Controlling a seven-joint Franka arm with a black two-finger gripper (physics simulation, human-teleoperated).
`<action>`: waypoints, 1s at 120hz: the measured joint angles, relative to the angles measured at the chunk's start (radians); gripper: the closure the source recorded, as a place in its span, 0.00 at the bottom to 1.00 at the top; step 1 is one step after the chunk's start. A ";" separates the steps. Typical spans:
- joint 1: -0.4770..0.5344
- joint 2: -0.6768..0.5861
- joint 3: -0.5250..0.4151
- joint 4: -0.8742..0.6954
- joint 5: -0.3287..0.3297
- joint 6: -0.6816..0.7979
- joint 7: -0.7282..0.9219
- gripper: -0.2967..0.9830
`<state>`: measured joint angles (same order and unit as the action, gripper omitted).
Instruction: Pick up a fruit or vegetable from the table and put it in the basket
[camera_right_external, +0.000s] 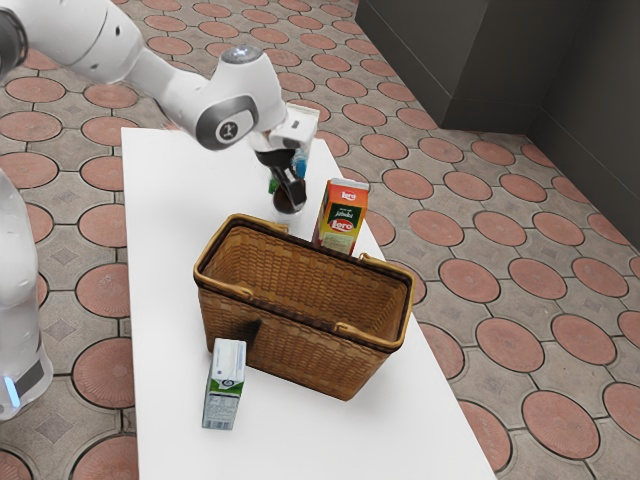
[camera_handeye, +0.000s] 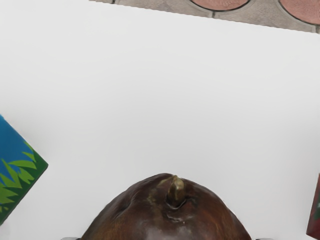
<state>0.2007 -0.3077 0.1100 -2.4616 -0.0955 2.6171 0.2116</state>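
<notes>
The black gripper (camera_right_external: 290, 184) is down over the far part of the table, beyond the basket, at a dark brown round fruit (camera_right_external: 288, 199). It partly covers the fruit from above. In the wrist view the glossy brown fruit (camera_handeye: 167, 215), with a short stem, lies at the lower edge, and small grey bits of the gripper (camera_handeye: 167, 238) show on both sides of it. Whether it grips the fruit cannot be told. The brown wicker basket (camera_right_external: 290, 345) stands upright on the table, its handles folded down along the rim.
A red and orange carton (camera_right_external: 341, 215) stands beside the basket's far side. Behind the gripper is a white, blue and green carton (camera_right_external: 303, 122). Another carton (camera_right_external: 225, 385) stands against the basket's near side. The white table (camera_right_external: 165, 300) has bare surface toward the exterior view's left.
</notes>
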 joint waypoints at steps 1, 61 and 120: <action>0.000 -0.002 0.001 0.008 0.003 -0.010 -0.001 0.50; -0.078 -0.155 -0.338 0.366 0.016 -0.587 -0.018 0.47; -0.076 -0.135 -0.521 0.357 -0.037 -0.696 -0.045 0.43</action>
<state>0.1248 -0.4426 -0.4111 -2.1049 -0.1328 1.9215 0.1661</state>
